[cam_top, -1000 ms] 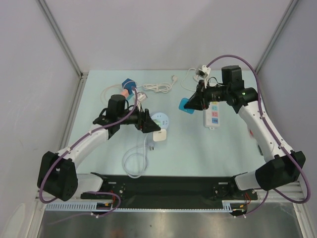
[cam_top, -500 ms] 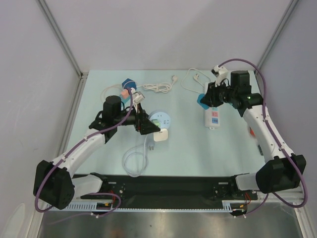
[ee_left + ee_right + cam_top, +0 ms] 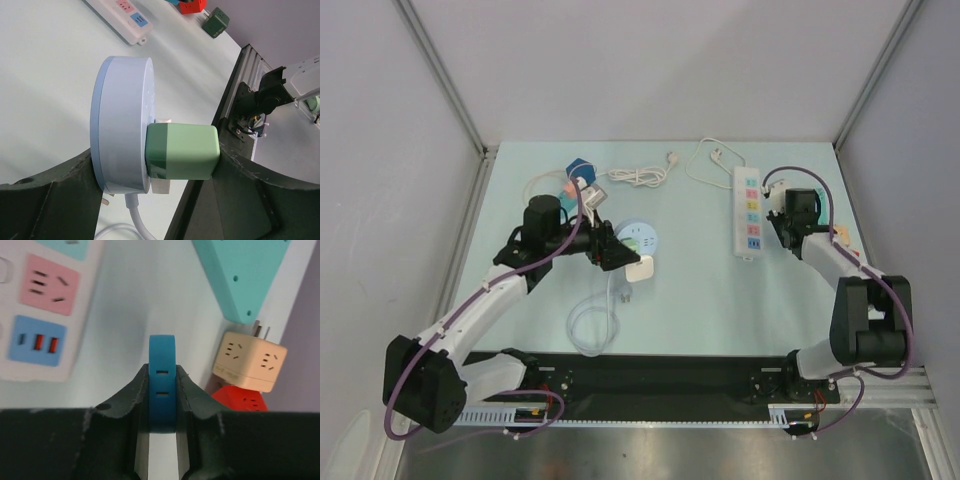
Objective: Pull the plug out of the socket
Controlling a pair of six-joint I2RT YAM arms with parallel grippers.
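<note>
A round pale-blue socket (image 3: 122,120) stands edge-on in the left wrist view, with a green plug (image 3: 182,151) stuck in its face and a white cord leaving below. My left gripper (image 3: 152,167) spans both. One finger rests on the socket's back and the other on the plug's end. From above, the socket (image 3: 644,238) sits left of centre beside my left gripper (image 3: 612,247). My right gripper (image 3: 162,372) is shut on a flat blue adapter (image 3: 162,390), low at the table's right side (image 3: 778,215).
A white power strip (image 3: 748,212) with coloured outlets lies just left of the right gripper. Teal (image 3: 245,275), beige (image 3: 247,362) and red (image 3: 237,400) adapters lie by the right wall. More adapters (image 3: 578,168) and a coiled cord (image 3: 640,177) lie at the back left. The socket's cord loops (image 3: 590,325) toward the near edge.
My right arm swung from over the power strip's left side across to its right side and came down, still holding the blue adapter. The left arm only shifted slightly; socket and plug stayed put.
</note>
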